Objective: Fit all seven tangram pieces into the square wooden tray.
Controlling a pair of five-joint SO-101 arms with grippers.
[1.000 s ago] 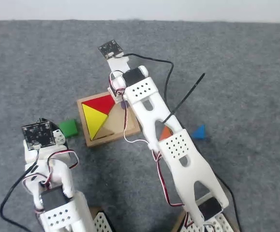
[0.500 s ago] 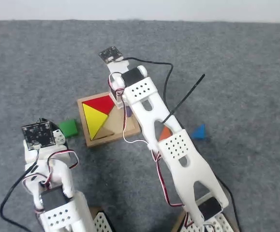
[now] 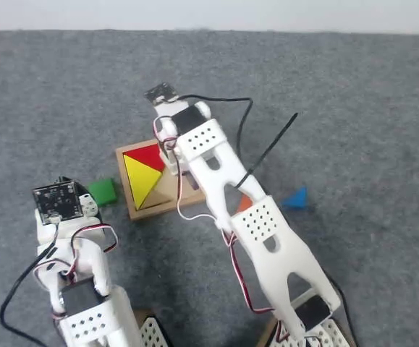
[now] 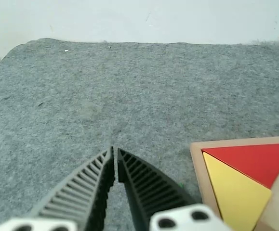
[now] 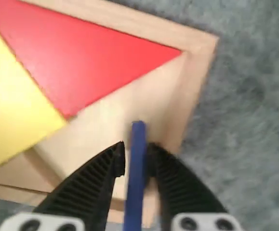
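Note:
The square wooden tray [image 3: 123,185] lies mid-table and holds a red triangle [image 3: 148,155] and a yellow triangle [image 3: 140,181]. In the right wrist view my right gripper [image 5: 136,147] is opening around a thin dark blue piece [image 5: 137,173] standing on edge. The piece is over bare wood beside the red triangle [image 5: 76,57], close to the tray's corner rim [image 5: 197,62]. My left gripper [image 4: 114,153] is shut on nothing, low over the mat to the left of the tray [image 4: 197,159]. A green piece [image 3: 103,190] lies just left of the tray.
An orange piece [image 3: 244,203] peeks out from under the right arm [image 3: 267,238], to the right of the tray. A blue triangle [image 3: 296,196] lies farther right on the grey mat. The left arm [image 3: 72,246] stands at the front left.
The right arm has moved toward the front, carrying the dark blue piece from the tray's right edge farther over the tray. The left arm has not moved.

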